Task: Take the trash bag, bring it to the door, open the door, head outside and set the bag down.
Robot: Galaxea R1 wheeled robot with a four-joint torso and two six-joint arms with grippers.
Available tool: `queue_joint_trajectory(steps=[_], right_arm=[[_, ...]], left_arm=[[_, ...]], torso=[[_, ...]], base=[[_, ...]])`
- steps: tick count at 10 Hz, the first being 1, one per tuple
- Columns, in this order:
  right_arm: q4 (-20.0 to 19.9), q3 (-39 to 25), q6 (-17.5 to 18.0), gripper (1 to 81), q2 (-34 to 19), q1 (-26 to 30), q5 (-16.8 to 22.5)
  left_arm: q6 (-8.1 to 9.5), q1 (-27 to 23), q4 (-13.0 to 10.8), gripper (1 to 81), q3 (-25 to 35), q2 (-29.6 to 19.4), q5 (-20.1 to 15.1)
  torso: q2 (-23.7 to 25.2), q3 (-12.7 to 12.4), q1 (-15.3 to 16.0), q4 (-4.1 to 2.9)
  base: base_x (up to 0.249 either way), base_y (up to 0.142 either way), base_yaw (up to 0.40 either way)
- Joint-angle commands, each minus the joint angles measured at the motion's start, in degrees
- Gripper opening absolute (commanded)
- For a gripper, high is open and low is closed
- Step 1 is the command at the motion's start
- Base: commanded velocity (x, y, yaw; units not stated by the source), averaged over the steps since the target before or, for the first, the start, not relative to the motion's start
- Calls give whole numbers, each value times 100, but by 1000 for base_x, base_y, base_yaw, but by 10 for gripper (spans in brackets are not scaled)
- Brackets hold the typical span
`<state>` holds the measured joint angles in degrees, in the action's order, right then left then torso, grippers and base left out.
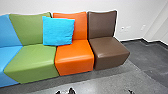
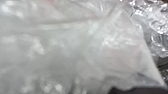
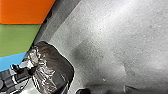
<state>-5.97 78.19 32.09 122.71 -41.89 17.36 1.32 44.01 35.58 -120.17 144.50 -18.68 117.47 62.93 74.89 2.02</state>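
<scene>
- The bag (image 3: pixel 53 67), dark and glossy with crinkled, gathered plastic, shows in the right wrist view, above or on the grey floor (image 3: pixel 107 45); I cannot tell which.
- The left gripper (image 3: pixel 31 70) reaches to the bag's gathered plastic and appears to touch it.
- Whether either gripper is spread, pressed together or pinching the bag, I cannot tell.
- Close before the left wrist camera is pale, shiny, partly see-through plastic (image 2: pixel 75 47), creased and blurred.
- In the head view, a blue seat (image 1: pixel 8 56), a green seat (image 1: pixel 32 61), an orange seat (image 1: pixel 73 56) and a brown seat (image 1: pixel 107 51) stand side by side in a row along the white wall (image 1: pixel 140 15).
- A bright blue pillow (image 1: pixel 58 31) rests upright across the green and orange backs.
- Small dark parts (image 1: pixel 71 91) poke in at the head view's bottom edge; I cannot tell what they are.
</scene>
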Motion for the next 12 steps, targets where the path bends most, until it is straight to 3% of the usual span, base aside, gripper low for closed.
queue_joint_trajectory(steps=[1, 6, 12], right_arm=[[-123, -209, -18, 811, -235, 457, 259], [-115, -191, -53, 811, -227, 325, 259], [-53, -15, -88, 811, -262, -342, 189]], left_arm=[[-17, -643, 142, 10, 354, -403, -409], [-35, -617, 133, 10, 897, -947, -462], [-167, -38, 63, 10, 1312, -1528, -488]], torso=[[-556, -342, -358, 0], [-1635, -912, -1053, 0], [-2920, -1590, -1884, 0]], base=[[0, 0, 0], [0, 0, 0], [0, 0, 0]])
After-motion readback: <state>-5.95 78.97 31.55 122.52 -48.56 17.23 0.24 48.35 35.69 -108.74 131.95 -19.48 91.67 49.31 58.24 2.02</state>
